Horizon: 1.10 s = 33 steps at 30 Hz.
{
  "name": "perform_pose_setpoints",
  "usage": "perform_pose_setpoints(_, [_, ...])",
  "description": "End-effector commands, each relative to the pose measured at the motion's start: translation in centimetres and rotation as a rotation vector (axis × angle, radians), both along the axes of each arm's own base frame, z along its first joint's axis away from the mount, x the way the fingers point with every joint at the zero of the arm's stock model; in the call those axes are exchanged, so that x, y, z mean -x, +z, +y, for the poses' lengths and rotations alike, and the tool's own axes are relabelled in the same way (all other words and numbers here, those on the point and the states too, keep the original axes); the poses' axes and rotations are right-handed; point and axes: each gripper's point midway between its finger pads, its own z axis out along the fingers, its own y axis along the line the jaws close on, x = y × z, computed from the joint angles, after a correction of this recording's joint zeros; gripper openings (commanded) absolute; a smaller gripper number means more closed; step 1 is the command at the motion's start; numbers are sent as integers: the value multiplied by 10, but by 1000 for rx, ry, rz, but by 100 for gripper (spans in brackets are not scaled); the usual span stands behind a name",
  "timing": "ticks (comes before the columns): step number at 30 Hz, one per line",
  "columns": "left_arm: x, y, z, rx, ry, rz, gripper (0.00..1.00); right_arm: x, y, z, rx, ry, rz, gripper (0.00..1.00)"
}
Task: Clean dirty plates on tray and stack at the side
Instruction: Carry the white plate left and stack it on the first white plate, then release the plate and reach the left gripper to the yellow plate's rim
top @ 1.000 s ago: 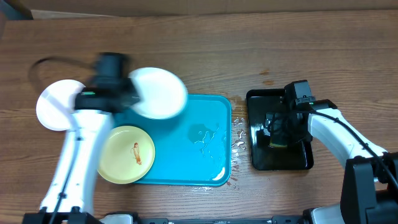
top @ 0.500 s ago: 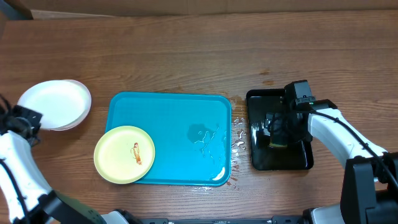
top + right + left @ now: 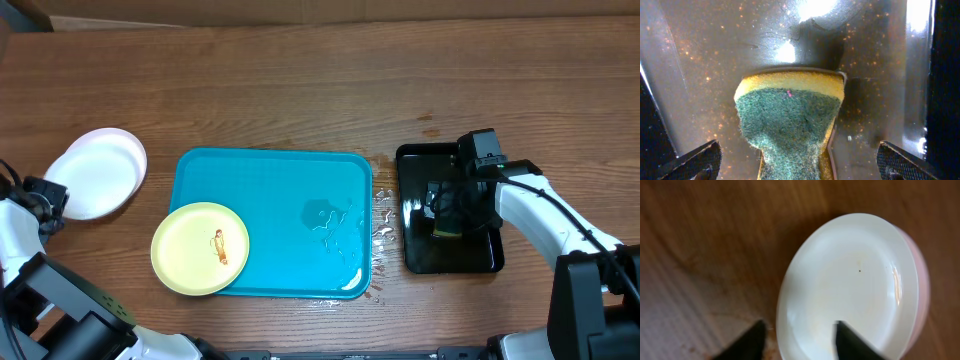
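Observation:
At the table's left side a white plate (image 3: 95,172) (image 3: 850,285) lies stacked on another plate, whose pinkish rim (image 3: 922,280) shows underneath. My left gripper (image 3: 50,195) (image 3: 799,340) is open and straddles the top plate's near rim, one finger over the table and one over the plate. A pale yellow plate (image 3: 200,248) with a brown smear rests on the front left corner of the cyan tray (image 3: 290,180). My right gripper (image 3: 455,205) (image 3: 800,165) hangs open over a green and yellow sponge (image 3: 790,120), which lies between its fingers untouched.
The sponge lies in a small glossy black tray (image 3: 485,255) to the right of the cyan tray. Water is pooled on the cyan tray's right half (image 3: 330,215) and spilled on the wood between the two trays (image 3: 383,215).
My left arm swung the white plate from above the tray's back left corner to the stack at the left. Its jaws have since opened off the plate. The right arm stayed still.

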Motion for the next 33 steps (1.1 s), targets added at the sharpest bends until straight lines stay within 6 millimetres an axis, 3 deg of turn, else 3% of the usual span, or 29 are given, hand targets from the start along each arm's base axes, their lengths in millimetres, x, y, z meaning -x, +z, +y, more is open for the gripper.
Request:
perform_pose_setpoints(1, [-29,23,-14,55,-115,-150,79,-1,3,-2,7,-8,-13,100])
perform_pose_setpoints(3, [-37,32,-28,105,-187,-195,89,-1,3,-2,7,-8,-14,100])
perform_pose_setpoints(8, [-33,52,-62,242,-240,-206,84,-1,3,-2,7,-8,-13,100])
perform_pose_setpoints(10, [-22,59,-82,266,-286,-170,76,-1,3,-2,7,-8,-13,100])
perform_pose_setpoints(17, [30,83,-159,249,-464,47,69,-1,3,-2,7,-8,-13,100])
perform_pose_setpoints(20, [54,83,-176,135,-480,196,68,-1,3,-2,7,-8,-13,100])
perform_pose_setpoints(21, [63,81,-179,80,-455,253,65,-1,3,-2,7,-8,-13,100])
perform_pose_setpoints(26, [82,54,-198,55,-468,377,24,-1,3,-2,7,-8,-13,100])
perform_pose_setpoints(28, [91,33,-207,88,-492,428,23,-1,3,-2,7,-8,-13,100])
perform_pose_setpoints(30, [98,13,-212,124,-496,457,30,-1,3,-2,7,-8,-13,100])
perform_pose_setpoints(33, [99,2,-201,89,-468,495,36,-1,3,-2,7,-8,-13,100])
